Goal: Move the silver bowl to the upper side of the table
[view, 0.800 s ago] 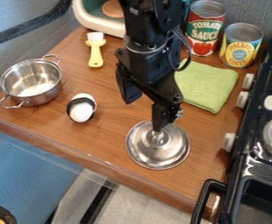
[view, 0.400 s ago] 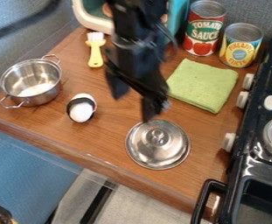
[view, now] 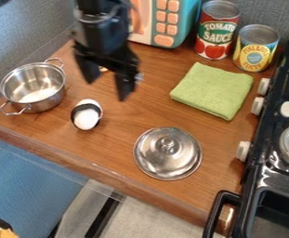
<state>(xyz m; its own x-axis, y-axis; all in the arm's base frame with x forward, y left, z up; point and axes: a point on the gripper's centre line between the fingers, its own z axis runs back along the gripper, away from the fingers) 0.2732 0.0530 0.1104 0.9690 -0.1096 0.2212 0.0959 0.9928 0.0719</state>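
Observation:
My gripper [view: 107,89] hangs over the left-middle part of the table, its two fingers apart with nothing seen between them. To its left, near the table's left edge, stands the silver bowl [view: 40,102], a pot-like metal vessel with two loop handles, upright. The gripper is to the right of the bowl, not touching it. The wooden table [view: 137,109] has its upper side partly behind the arm.
A silver lid [view: 173,163] lies knob up at front centre. A white-and-black egg-shaped item [view: 86,119] sits just below the gripper. Green cloth [view: 213,90], two cans, a toy microwave [view: 166,23] and the stove [view: 277,153] line the back and right.
The gripper has moved back and left from above the lid's knob to the area between the bowl and the cloth. Bowl and lid have kept their places.

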